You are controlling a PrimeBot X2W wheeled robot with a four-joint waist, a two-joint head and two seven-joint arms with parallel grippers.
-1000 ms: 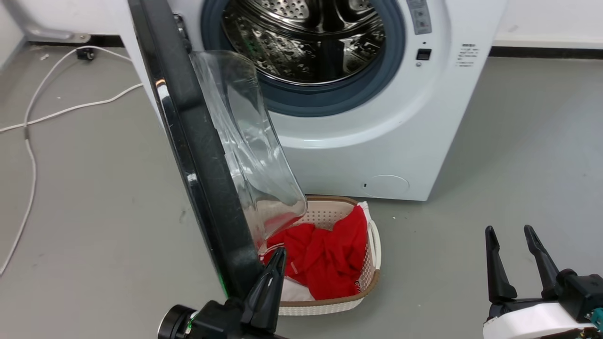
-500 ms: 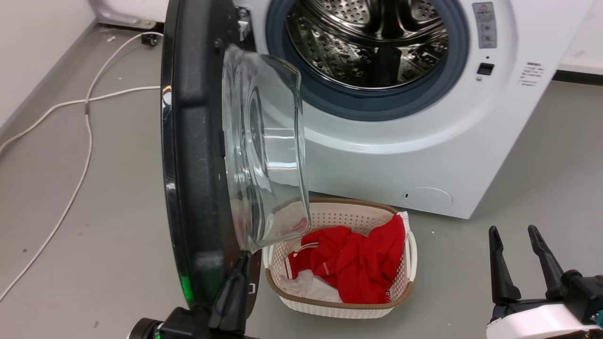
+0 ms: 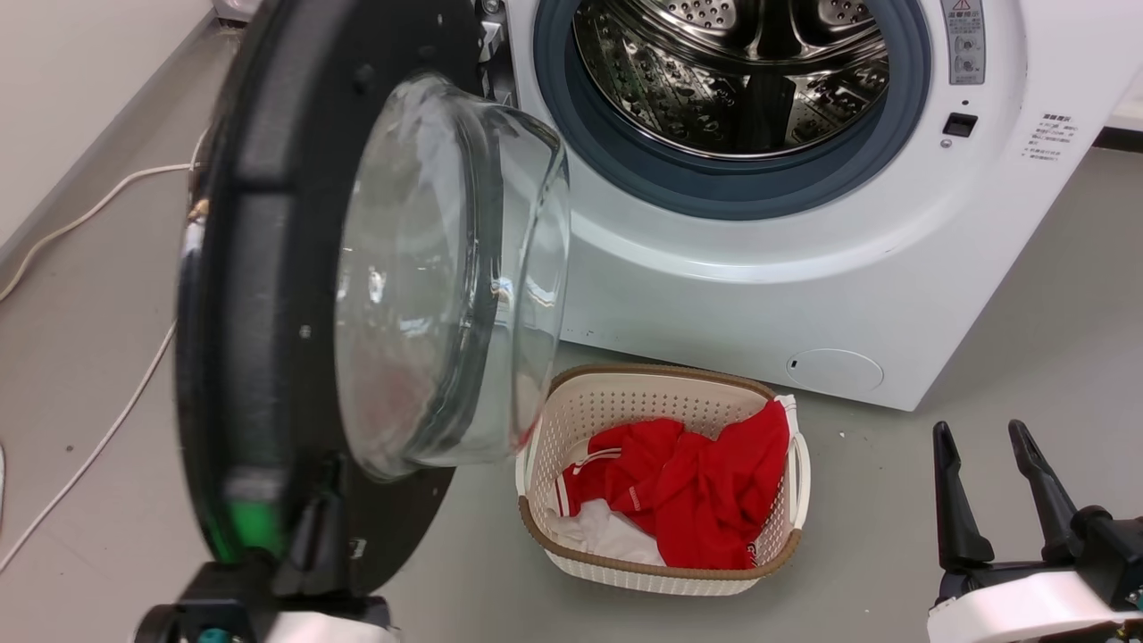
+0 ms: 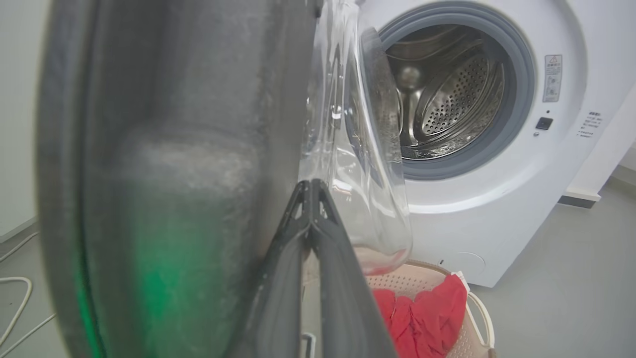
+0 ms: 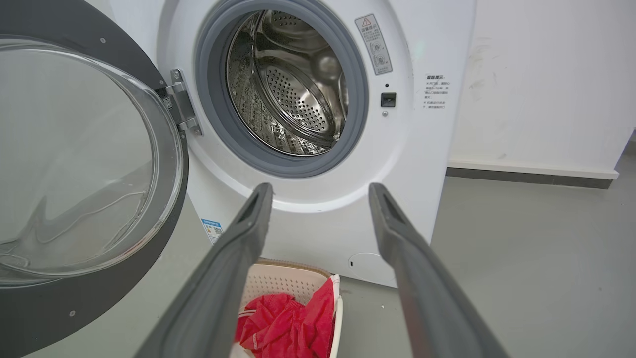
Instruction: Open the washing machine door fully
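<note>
Head view: door [image 3: 259,268] is standing swung well out to the left of the washer [image 3: 714,304], inner side facing the camera, glass bowl [image 3: 429,286] bulging out. Left gripper [image 3: 312,527] is sitting at the door's lower inner rim. Right gripper [image 3: 978,433] is hovering low right over the floor, fingers spread, holding nothing. Drum [image 3: 741,71] is showing, ringed by the gasket [image 3: 714,192]. Basket [image 3: 625,379] with red clothes [image 3: 696,500] is sitting just in front of the washer. Grey label [image 3: 963,40] is carrying a red warning triangle (text too small to read).

Left wrist view: left gripper's [image 4: 310,183] fingers are pressing together tip to tip, just beside the door's [image 4: 174,149] inner face, pinching nothing. A green glow [image 4: 149,278] is reflecting on the door.

Right wrist view: right gripper [image 5: 320,188] is pointing at the washer front, fingers wide apart. Hinge [image 5: 181,102] is holding the door [image 5: 30,308]. A blue-bordered sticker [image 5: 213,229] is showing low down, unreadable.
</note>
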